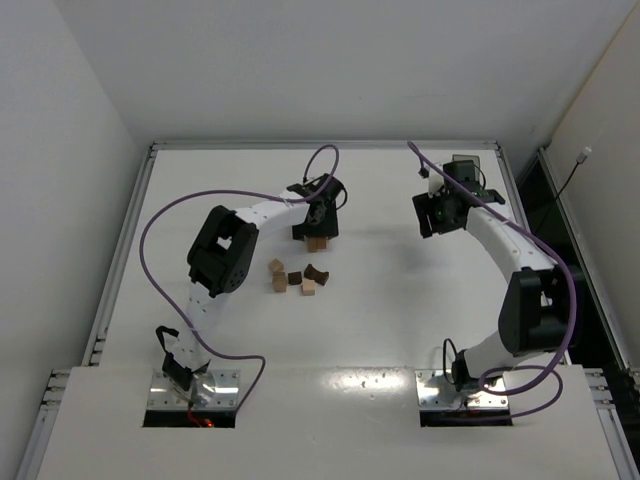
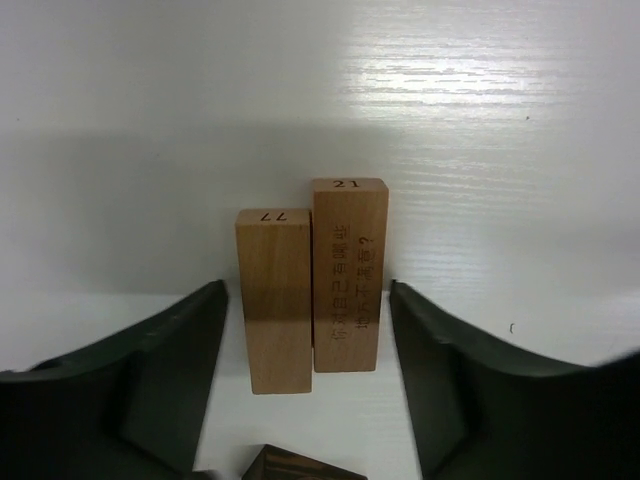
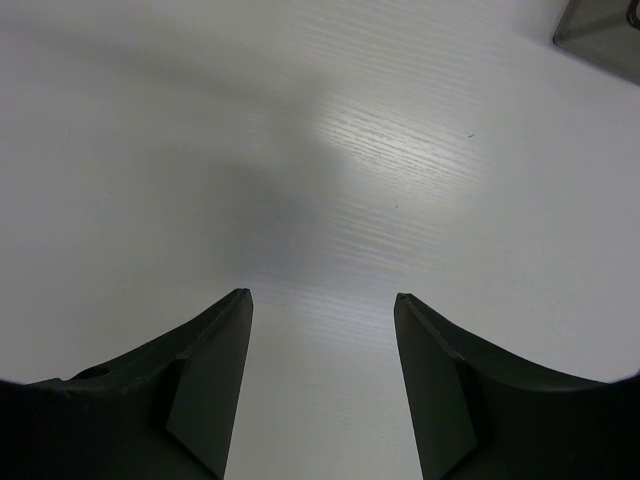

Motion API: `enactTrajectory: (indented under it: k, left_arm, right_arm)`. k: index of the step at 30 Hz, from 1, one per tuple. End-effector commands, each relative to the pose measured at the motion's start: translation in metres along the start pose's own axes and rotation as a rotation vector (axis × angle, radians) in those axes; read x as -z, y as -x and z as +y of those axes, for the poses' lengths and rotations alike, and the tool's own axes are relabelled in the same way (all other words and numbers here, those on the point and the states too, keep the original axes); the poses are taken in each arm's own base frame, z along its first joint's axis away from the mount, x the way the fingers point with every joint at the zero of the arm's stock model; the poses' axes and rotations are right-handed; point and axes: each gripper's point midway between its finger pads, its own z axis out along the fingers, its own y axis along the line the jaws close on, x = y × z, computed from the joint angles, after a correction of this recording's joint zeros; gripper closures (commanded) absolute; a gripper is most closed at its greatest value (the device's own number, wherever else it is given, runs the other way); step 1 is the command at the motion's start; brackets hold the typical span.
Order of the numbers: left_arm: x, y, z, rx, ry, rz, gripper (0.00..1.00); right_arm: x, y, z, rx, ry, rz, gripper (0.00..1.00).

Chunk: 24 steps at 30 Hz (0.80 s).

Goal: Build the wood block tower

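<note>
Left arm (image 1: pixel 222 255): you see it reach from its base at the near left edge toward mid-table.
Loose blocks (image 1: pixel 279 285): 5 small pieces lie in a cluster on the table (image 1: pixel 400 300), 3 light tan and 2 dark brown, just on the near side of the left gripper.
Wood block tower (image 1: pixel 318 243): you find it mid-table beneath the left gripper, apart from the cluster. From the left wrist it is 2 light tan blocks with their long sides touching.
Block 77 (image 2: pixel 274 300): the left one of the pair, its end set nearer the camera.
Block 21 (image 2: pixel 348 275): the right one, with printed characters on its face.
Dark brown piece (image 2: pixel 300 465): cut by the bottom edge, just on the near side of block 77.
Left gripper (image 2: pixel 308 290): jaws parted and straddling the pair, gripping nothing. A sliver of table shows beside block 77. Whether the right finger (image 2: pixel 440 370) touches block 21, you cannot tell.
Right gripper (image 3: pixel 320 300): jaws apart with nothing between them, over bare table at the far right.
Grey object (image 3: pixel 600 35): only a corner shows, at the upper right of the right wrist view.
</note>
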Motion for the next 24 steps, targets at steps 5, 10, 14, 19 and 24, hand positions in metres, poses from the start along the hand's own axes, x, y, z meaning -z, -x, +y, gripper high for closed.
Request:
enactTrajectory:
  k: [5, 10, 14, 19, 24]
  left_arm:
    - [0.025, 0.014, -0.008, -0.021, -0.066, -0.026, 0.17]
    - [0.073, 0.039, -0.018, -0.095, -0.157, -0.120, 0.04]
    - [0.145, 0.061, -0.021, -0.206, -0.299, -0.239, 0.00]
    - [0.199, 0.086, 0.024, -0.195, -0.299, -0.377, 0.00]
    - [0.190, 0.100, 0.111, -0.060, -0.215, -0.370, 0.00]
  right_arm:
    - [-0.001, 0.004, 0.010, 0.040, 0.024, -0.012, 0.44]
    - [0.009, 0.013, 0.015, 0.119, 0.056, -0.056, 0.41]
    - [0.022, 0.016, 0.027, 0.234, 0.125, -0.132, 0.35]
    - [0.041, 0.028, 0.057, 0.440, 0.239, -0.288, 0.30]
    - [0.059, 0.038, 0.123, 0.618, 0.480, -0.409, 0.57]
